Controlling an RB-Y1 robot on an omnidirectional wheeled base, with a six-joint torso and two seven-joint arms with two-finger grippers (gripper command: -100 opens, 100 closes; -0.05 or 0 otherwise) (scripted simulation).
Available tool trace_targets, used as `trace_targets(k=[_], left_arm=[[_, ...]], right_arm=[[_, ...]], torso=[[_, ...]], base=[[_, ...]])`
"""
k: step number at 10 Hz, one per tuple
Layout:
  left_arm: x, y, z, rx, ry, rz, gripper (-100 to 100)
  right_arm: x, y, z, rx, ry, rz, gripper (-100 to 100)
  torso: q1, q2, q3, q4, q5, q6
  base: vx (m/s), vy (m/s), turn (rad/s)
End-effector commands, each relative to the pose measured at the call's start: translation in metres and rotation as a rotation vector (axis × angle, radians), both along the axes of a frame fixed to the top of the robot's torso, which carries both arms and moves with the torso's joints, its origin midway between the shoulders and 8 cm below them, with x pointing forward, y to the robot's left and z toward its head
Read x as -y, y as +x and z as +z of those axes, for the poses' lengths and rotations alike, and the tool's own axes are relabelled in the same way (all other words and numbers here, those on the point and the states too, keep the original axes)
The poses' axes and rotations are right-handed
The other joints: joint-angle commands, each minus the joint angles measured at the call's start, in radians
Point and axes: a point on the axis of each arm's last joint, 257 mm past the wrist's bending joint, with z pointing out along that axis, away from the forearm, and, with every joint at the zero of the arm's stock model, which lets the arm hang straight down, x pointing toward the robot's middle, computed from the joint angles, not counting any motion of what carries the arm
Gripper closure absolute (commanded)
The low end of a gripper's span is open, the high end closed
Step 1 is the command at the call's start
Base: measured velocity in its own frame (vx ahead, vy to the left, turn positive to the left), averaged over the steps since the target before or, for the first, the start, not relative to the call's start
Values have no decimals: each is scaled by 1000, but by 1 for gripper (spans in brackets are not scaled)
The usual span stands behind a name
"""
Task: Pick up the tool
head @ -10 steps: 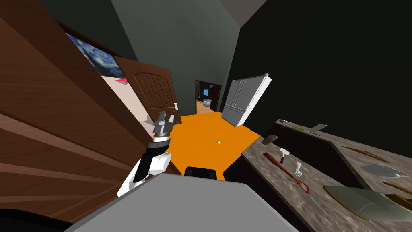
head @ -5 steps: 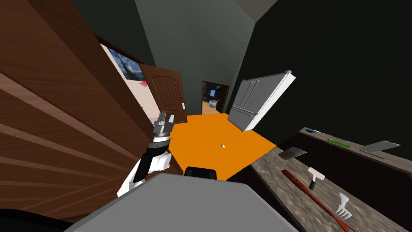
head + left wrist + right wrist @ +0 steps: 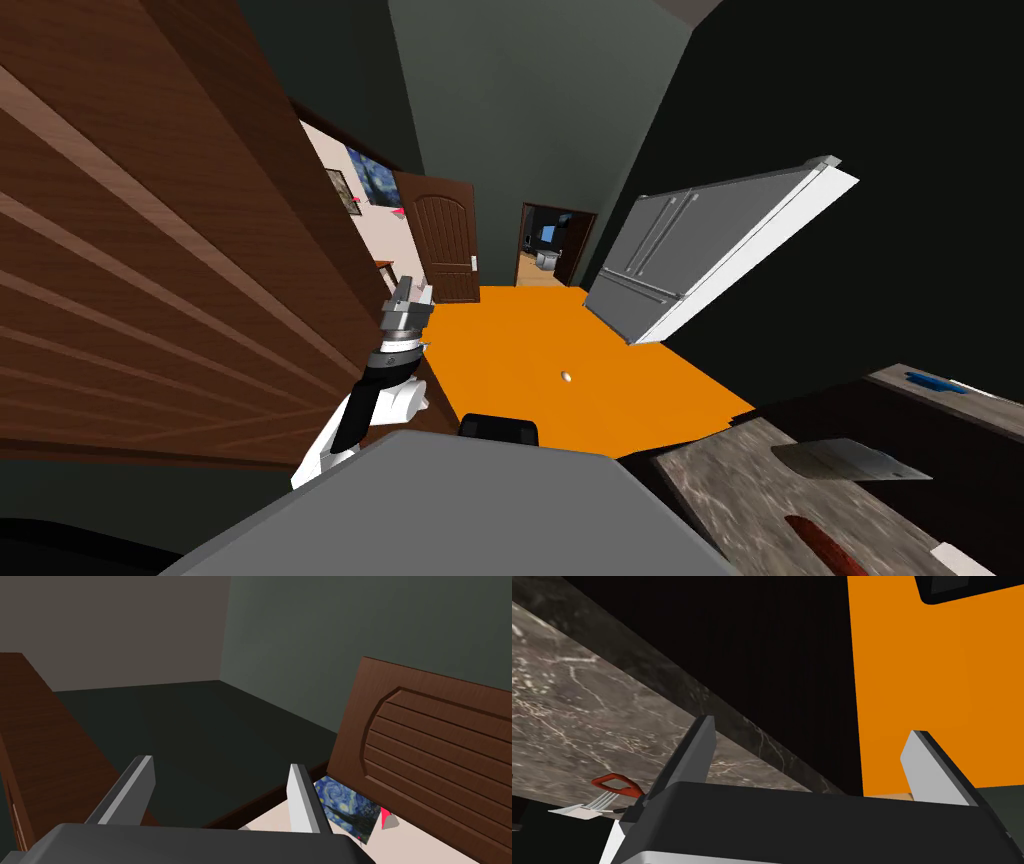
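Red long-handled tool (image 3: 822,541), judged the object of the task, lies on the marbled grey-brown stone countertop (image 3: 735,490) at the robot's right, beside a flat grey blade (image 3: 848,462). In the right wrist view its looped red end touches a white fork-headed utensil (image 3: 587,807), just beside the right gripper (image 3: 812,726), whose fingers stand spread and hold nothing. The left gripper (image 3: 220,762) is raised at the robot's left near the brown wooden panelling (image 3: 150,260), its fingers likewise spread and empty.

Change over the last second: the robot's own forward drive has carried the countertop from the middle right of the head view into its lower right corner, and the grey double-door refrigerator (image 3: 700,250) beyond the orange floor (image 3: 560,340) now looms larger. Only the tool's far end remains in the head view. The approach is therefore judged unfinished, with no reach begun.
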Motion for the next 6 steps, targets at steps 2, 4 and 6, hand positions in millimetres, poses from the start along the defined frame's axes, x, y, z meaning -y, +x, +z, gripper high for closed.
trace_targets(k=[2,4,6], left_arm=[[0,0,0,0,0,0,0],[0,0,0,0,0,0,0],[0,0,0,0,0,0,0]], right_arm=[[20,-47,30,-133,-47,59,-100],[35,-75,52,-225,-79,117,-100],[47,-88,65,-282,-101,173,-100]], torso=[[-1,0,0,0,0,-1],[-5,-3,-2,-1,-1,-1],[-6,-3,-2,-1,-1,-1]], base=[[49,-81,334],[80,-132,411],[31,-150,321]])
